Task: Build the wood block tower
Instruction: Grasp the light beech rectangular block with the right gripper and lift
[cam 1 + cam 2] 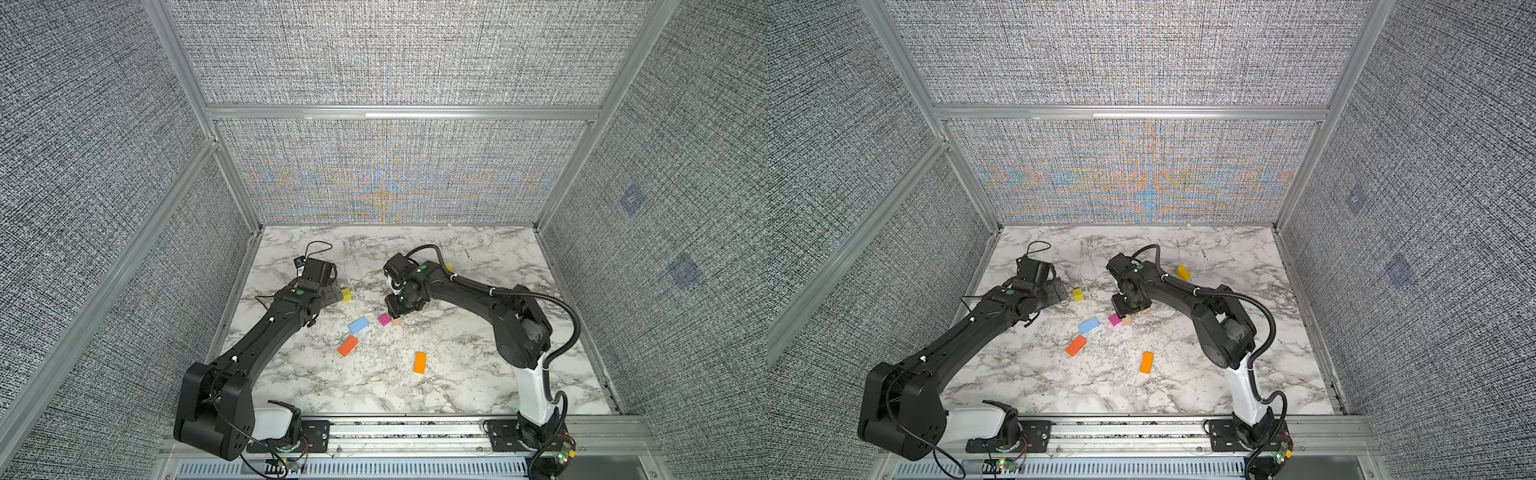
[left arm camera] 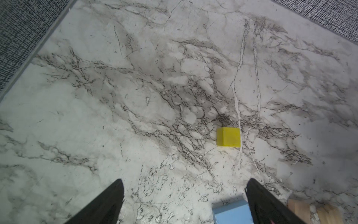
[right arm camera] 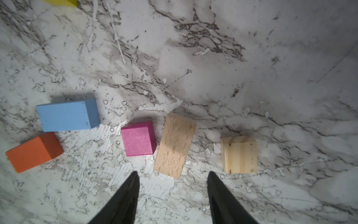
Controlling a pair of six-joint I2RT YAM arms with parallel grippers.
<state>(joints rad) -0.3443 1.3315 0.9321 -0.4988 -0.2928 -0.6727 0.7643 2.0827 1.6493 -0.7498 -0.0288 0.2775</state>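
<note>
No tower is standing yet: the wood blocks (image 1: 359,325) are lying loose around the small magenta wooden cube (image 3: 138,138), the right gripper (image 3: 173,172) hovering spread and empty at the bare wood bar (image 3: 175,145) just beside it, the left gripper (image 2: 185,179) gaping empty farther off.

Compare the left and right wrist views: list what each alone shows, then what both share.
Left wrist only: the open left gripper, the grey fabric enclosure wall, the whole yellow wooden cube.
Right wrist only: the open right gripper and the orange wooden bar.
Both: the marble-patterned table, the light blue wooden bar, the magenta wooden cube, the bare wood bar and the paler bare wood block (blocks cropped in the left wrist view). A yellow sliver at the right wrist view's edge is probably the yellow cube.
</note>
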